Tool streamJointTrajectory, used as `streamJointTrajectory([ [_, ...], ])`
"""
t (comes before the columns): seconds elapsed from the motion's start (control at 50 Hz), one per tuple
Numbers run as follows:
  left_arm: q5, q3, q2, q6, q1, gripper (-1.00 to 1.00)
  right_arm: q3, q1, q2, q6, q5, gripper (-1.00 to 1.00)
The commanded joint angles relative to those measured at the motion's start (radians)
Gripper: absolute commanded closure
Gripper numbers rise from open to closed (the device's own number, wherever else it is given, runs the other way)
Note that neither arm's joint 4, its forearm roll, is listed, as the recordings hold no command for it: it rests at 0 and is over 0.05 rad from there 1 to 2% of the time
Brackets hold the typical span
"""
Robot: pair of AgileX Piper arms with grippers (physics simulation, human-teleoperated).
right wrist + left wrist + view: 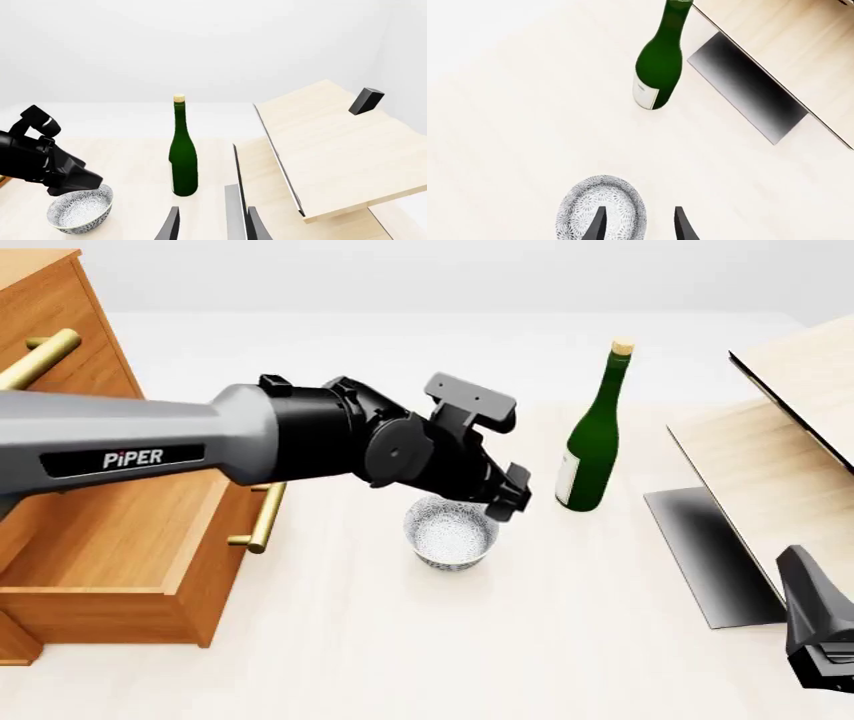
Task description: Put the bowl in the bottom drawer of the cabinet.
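- Setting: simulated tabletop test scene, not a lived-in room; flat shading, blank white backdrop across the top of the front view.
- Pale wood table [400,640] fills the frame, bare grain.
- Orange-brown cabinet [80,530] at left edge, brass bar handles: home-style furniture.
- Green wine bottle [591,440] right of centre, corked.
- Pale light-wood structure [787,440] with black panel [707,555], right edge.

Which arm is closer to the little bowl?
The left. Its gripper hangs right over the bowl, fingers open at its rim. The right gripper waits far off to the side, past the green bottle.
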Motion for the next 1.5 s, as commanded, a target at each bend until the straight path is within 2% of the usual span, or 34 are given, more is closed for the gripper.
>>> streamJointTrajectory([
  [0.02, -0.022, 0.01, 0.024, -0.019, -0.003, -1.0, 0.0, 0.0, 0.0, 0.0, 0.0, -1.0],
  [0.64, -0.012, -0.003, 0.078, -0.069, -0.004, -1.0, 0.0, 0.0, 0.0, 0.0, 0.0, -1.0],
  [1.14, -0.017, -0.029, 0.144, -0.056, 0.038, -1.0, 0.0, 0.0, 0.0, 0.0, 0.0, -1.0],
  [1.5, -0.022, -0.035, 0.157, -0.075, 0.017, -1.0, 0.0, 0.0, 0.0, 0.0, 0.0, -1.0],
])
